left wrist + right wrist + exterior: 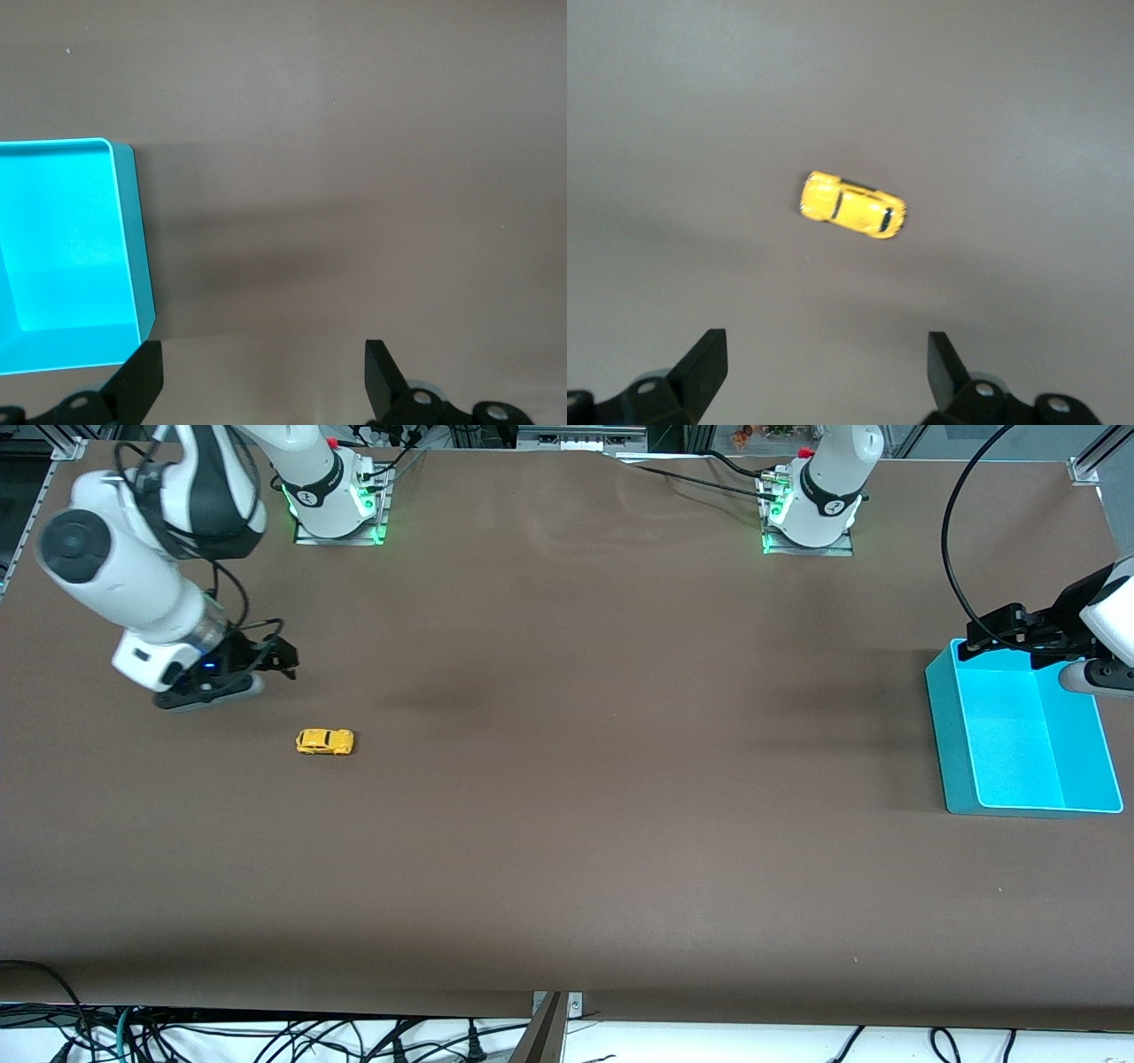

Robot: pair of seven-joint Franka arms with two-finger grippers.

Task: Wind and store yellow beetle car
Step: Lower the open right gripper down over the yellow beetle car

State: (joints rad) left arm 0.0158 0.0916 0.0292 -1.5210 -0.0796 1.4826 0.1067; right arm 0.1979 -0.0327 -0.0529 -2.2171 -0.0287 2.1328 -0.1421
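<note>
— Where do we stand with the right end effector (285,657)?

— We see it released, fingers spread, hovering over the brown table (567,824) near the tiny bright yellow beetle-shaped toy car (324,741), which sits on its wheels, untouched.

— And the left end effector (983,636)?

— Released too; that arm waits over the open turquoise plastic bin (957,735), well apart from the car.

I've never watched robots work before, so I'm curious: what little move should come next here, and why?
Probably the right gripper should shift over the tiny yellow beetle-shaped toy car and lower around it. Its fingers are open and empty, and the car sits untouched on the brown table close by. The left gripper waits, open, at the turquoise plastic bin.
</note>
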